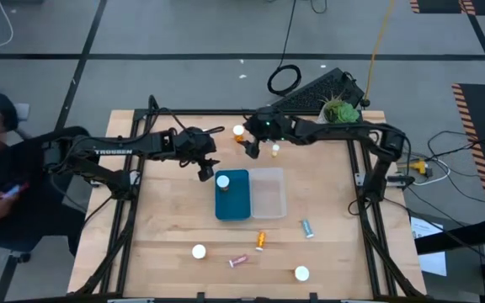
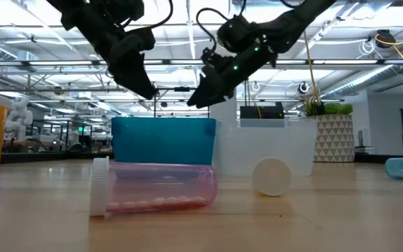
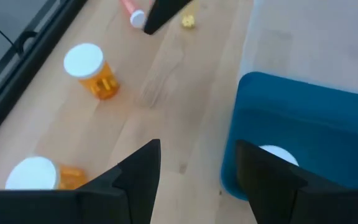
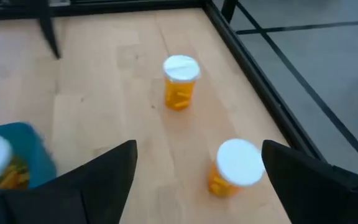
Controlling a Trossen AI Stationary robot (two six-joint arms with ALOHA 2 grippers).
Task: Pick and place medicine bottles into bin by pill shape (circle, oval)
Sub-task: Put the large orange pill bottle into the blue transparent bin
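The blue bin (image 1: 232, 195) sits near the middle of the table (image 1: 167, 236) with a clear bin (image 1: 269, 193) touching its right side. One orange bottle with a white cap (image 1: 223, 181) already stands in the blue bin's far corner. The left gripper (image 1: 205, 170) hangs just beyond that far-left corner, fingers spread and empty. The right gripper (image 1: 252, 146) hovers past the blue bin's far edge, fingers also spread, holding nothing, with two orange bottles close by: one (image 1: 239, 132) just beyond it, a slimmer one (image 1: 275, 151) to its right. On the near side of the blue bin lie a small orange bottle (image 1: 260, 240), a teal bottle (image 1: 307, 227), a pink bottle (image 1: 238, 261), and two white-capped bottles (image 1: 199, 251) (image 1: 301, 273) standing upright.
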